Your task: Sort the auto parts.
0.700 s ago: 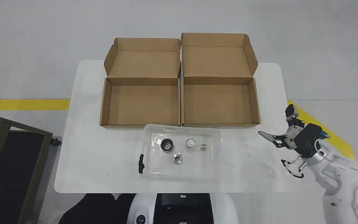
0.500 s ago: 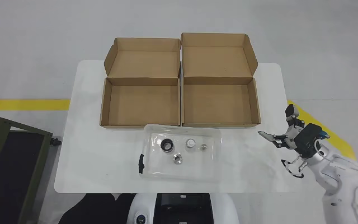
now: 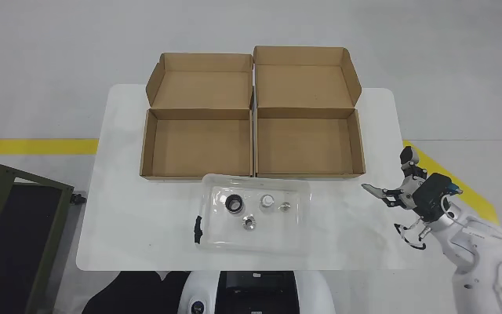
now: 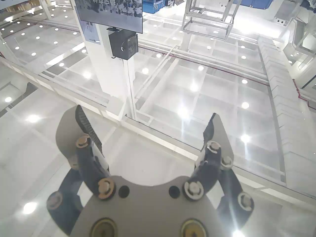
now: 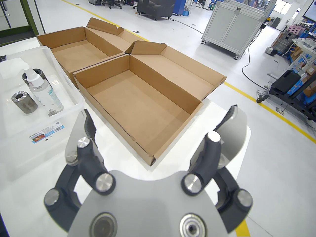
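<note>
Auto parts for sorting, a metal cylinder (image 3: 249, 222), a dark ring (image 3: 234, 203) and a small fitting (image 3: 285, 206), sit with a spray bottle (image 3: 268, 201) in a clear tray (image 3: 290, 234) at the near edge of the tabletop (image 3: 133, 220), apparently staged within reach of both arms. Behind it a cardboard box (image 3: 198, 147) and its twin box (image 3: 306, 145) stand open, empty and touching, likely one per kind of part. The right hand (image 5: 160, 114) hovers released at the tabletop's side edge, facing the boxes. The left hand (image 4: 145, 112), also spread and holding nothing, points up at the ceiling.
</note>
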